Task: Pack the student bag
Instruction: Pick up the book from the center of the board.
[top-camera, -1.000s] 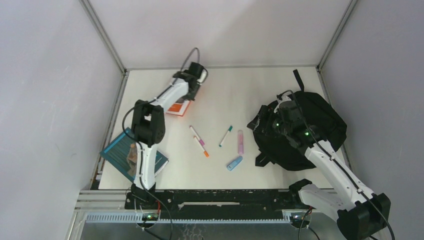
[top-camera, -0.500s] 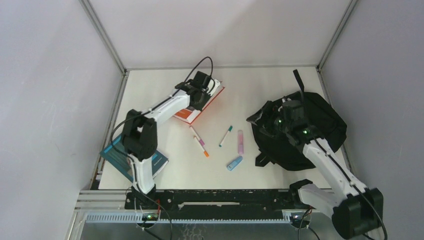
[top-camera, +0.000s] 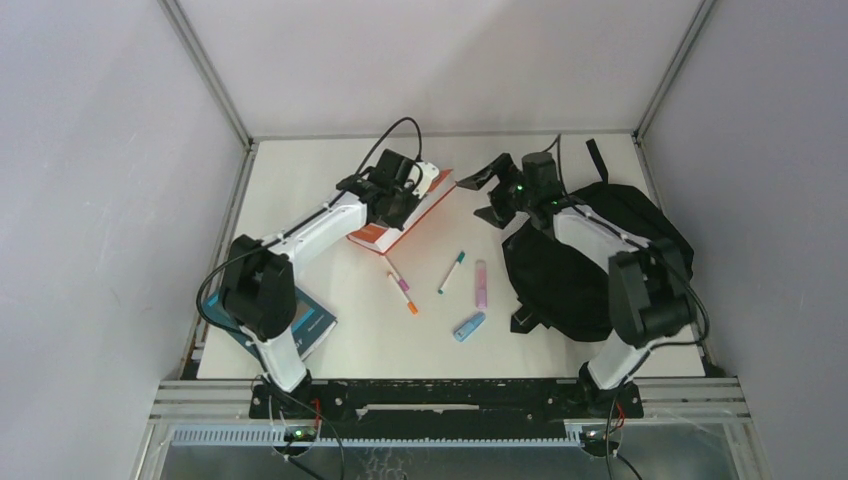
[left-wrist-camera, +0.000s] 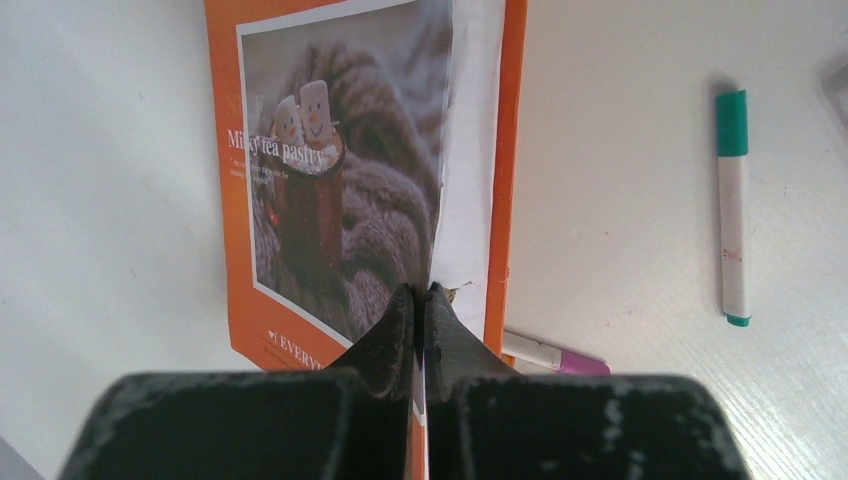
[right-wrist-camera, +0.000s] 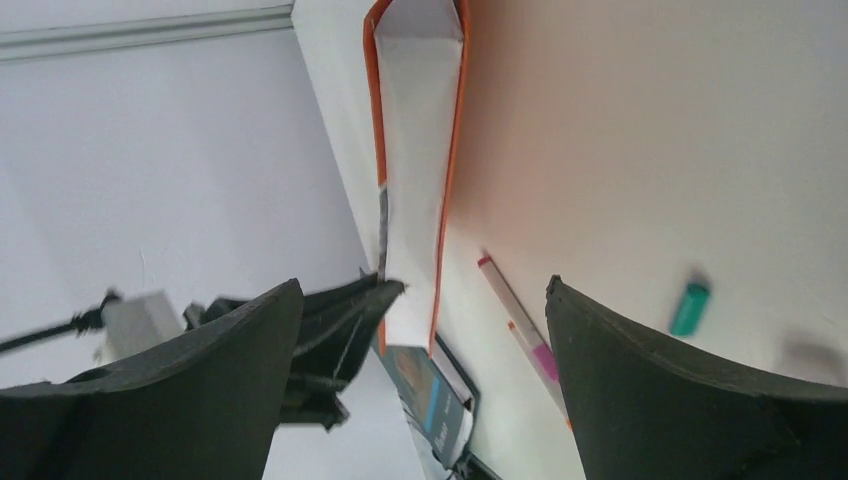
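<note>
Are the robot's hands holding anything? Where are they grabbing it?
The left gripper pinches the orange book by the edge of its front cover, next to the white pages. The right gripper is open and holds nothing.

Bright, even overhead light on white table (top-camera: 300, 170), faint soft shadows beside orange book (top-camera: 412, 222), orange cast on tabletop right of it in right wrist view, right gripper (right-wrist-camera: 422, 288) fingers (right-wrist-camera: 660, 400) dark, soft-edged.
</note>
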